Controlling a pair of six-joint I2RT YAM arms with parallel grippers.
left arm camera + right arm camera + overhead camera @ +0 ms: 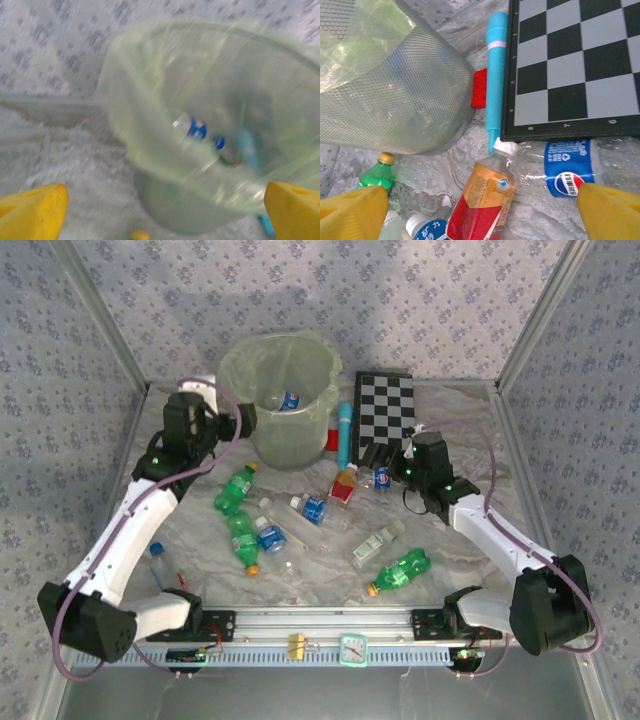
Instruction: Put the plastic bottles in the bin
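Two end effectors [165, 200] [482, 200], ten bottles [400, 570] on table [320, 585], one [290, 400] in bin [300, 445]

Round translucent pale-green plastic bin [395, 100]: wall embossed with fine mesh texture, semi-matt.
Clear plastic bag liner [355, 45]: thin crinkled film, glossy.
Clear plastic bottle with blue label [570, 167]: glossy ribbed wall, smooth printed label film.
Clear plastic bottle with red-and-orange label [482, 205]: glossy, white plastic cap.
Green translucent plastic bottle with orange cap [400, 570]: glossy.
Slim teal plastic tube [496, 75]: smooth, satin.
Small red plastic block [479, 88]: smooth.
Black-and-white checkerboard [575, 65]: flat, matt.
Grey-white marbled tabletop [320, 580]: smooth, low sheen.
Silver metal rail at near edge [300, 620]: bare, grooved.
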